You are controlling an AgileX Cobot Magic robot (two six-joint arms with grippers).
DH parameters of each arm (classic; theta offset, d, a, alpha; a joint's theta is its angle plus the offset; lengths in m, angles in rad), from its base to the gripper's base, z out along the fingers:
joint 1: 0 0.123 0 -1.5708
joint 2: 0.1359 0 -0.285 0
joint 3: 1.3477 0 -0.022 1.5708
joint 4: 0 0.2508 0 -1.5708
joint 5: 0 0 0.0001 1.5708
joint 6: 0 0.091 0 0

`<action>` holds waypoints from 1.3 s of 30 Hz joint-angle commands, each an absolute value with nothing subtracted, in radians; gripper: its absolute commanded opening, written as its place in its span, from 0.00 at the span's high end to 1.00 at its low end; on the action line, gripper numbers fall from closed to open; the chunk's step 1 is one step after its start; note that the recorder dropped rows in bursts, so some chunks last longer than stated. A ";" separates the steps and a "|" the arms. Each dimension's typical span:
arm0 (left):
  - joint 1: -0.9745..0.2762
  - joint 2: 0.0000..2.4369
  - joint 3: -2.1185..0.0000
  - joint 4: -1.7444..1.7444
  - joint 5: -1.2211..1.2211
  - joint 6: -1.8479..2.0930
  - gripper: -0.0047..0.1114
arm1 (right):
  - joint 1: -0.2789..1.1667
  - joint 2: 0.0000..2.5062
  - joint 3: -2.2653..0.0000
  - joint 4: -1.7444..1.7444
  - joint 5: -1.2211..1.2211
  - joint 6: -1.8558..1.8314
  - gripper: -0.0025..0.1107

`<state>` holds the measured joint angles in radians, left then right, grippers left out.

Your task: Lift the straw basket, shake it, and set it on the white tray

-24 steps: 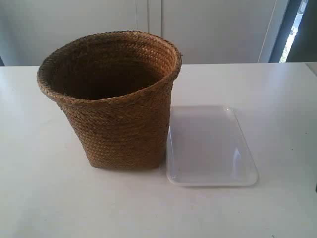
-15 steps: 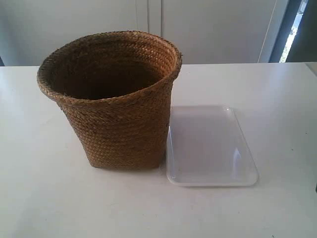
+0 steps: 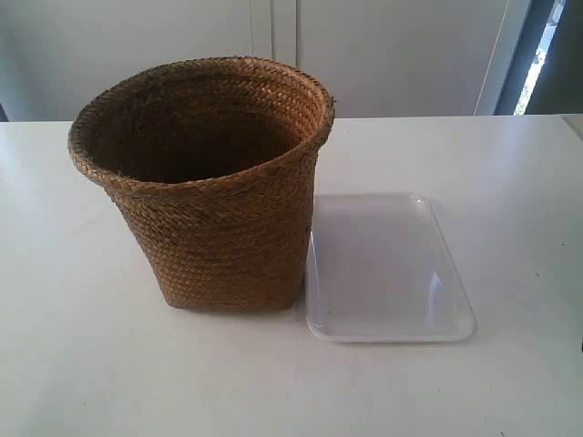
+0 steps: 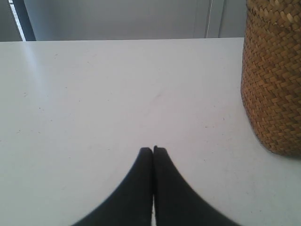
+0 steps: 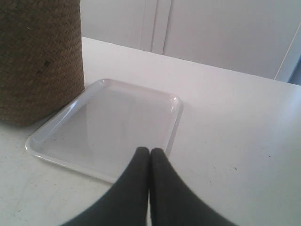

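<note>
- A basket (image 3: 214, 191) stands upright on a white desk (image 3: 91, 382), just beside an empty tray (image 3: 392, 273); whether its base touches the tray's rim cannot be told.
- The left hand (image 4: 153, 149) hangs low over bare desk, tips pressed together and gripping nothing; the basket's woven wall rises off to one side of it.
- The right hand (image 5: 149, 150) is likewise closed and empty, poised at the tray's edge, the basket alongside the tray to the left.
- Neither arm appears in the exterior view; the lift has apparently not begun.
- To do it well, both hands likely need to spread first, then take the basket from opposite sides near the braided rim; straw gives under pressure, so an even squeeze and a straight, level rise should keep it from tipping.
</note>
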<state>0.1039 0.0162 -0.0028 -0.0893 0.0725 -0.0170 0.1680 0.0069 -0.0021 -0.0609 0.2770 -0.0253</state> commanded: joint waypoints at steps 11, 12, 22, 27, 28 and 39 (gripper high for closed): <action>0.097 0.020 0.000 -0.097 -0.040 -0.037 0.96 | 0.161 0.000 0.000 -0.151 0.067 -0.222 0.98; 0.097 0.020 0.000 -0.097 -0.083 -0.055 0.96 | 0.161 0.000 0.000 -0.151 0.006 -0.222 0.98; 0.097 0.020 0.000 -0.104 -0.357 -0.231 0.96 | 0.161 0.000 0.000 -0.147 -0.275 -0.009 0.98; 0.097 0.038 -0.060 -0.104 -0.294 -0.221 0.96 | 0.161 0.000 -0.019 -0.022 -0.433 0.084 0.98; 0.097 0.050 -0.079 -0.104 -0.292 -0.221 0.96 | 0.161 0.000 -0.037 0.070 -0.421 0.084 0.98; 0.097 0.479 -0.507 -0.645 -0.419 0.175 0.96 | 0.168 0.233 -0.327 0.799 -0.793 -0.106 0.98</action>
<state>0.1039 0.3457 -0.3992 -0.4564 -0.3800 0.0623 0.1680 0.1328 -0.2576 0.7780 -0.7271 -0.0954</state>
